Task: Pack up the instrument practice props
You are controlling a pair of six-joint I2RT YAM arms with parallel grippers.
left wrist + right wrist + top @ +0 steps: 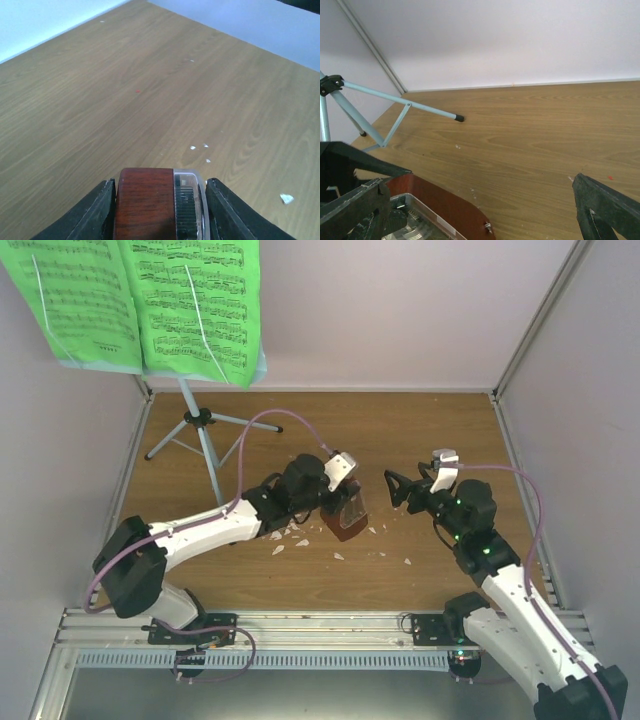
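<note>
Left hand (160,216) clenched on metronome (345,518), fingers (95,212) pressed to both sides. Metronome held mid-tabletop (430,430) among crumbs (290,536); whether lifted cannot be told. Right hand (402,490) spread wide, nothing grasped, just right of metronome. Stand (205,445) set at far left, legs splayed. Sheet music (150,300) carried on stand.

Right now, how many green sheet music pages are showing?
2: left page and right page, side by side on the music stand, top left. More may be hidden behind.
</note>
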